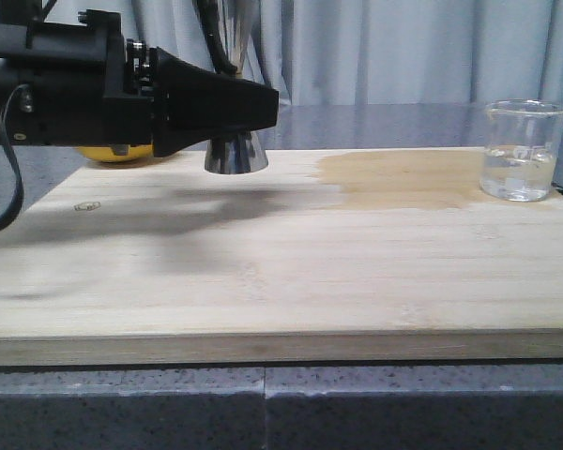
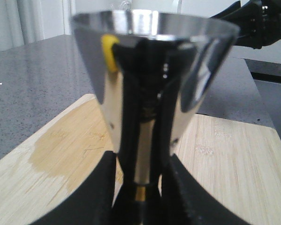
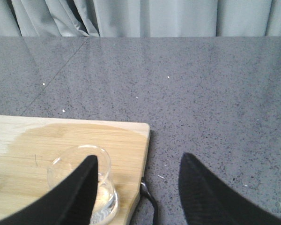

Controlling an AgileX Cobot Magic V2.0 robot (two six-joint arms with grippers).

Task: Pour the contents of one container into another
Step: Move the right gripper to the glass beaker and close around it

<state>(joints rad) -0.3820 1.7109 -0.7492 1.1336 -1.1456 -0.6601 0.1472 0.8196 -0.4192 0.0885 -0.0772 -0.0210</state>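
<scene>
Gripping the jigger (image 2: 152,93), left claw (image 2: 139,187) closed.

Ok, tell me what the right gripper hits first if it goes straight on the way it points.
Probably nothing soon: the open right gripper points over bare grey countertop toward the curtain. The glass beaker on the wooden board sits by one finger, off that line, though depth is unclear.
</scene>
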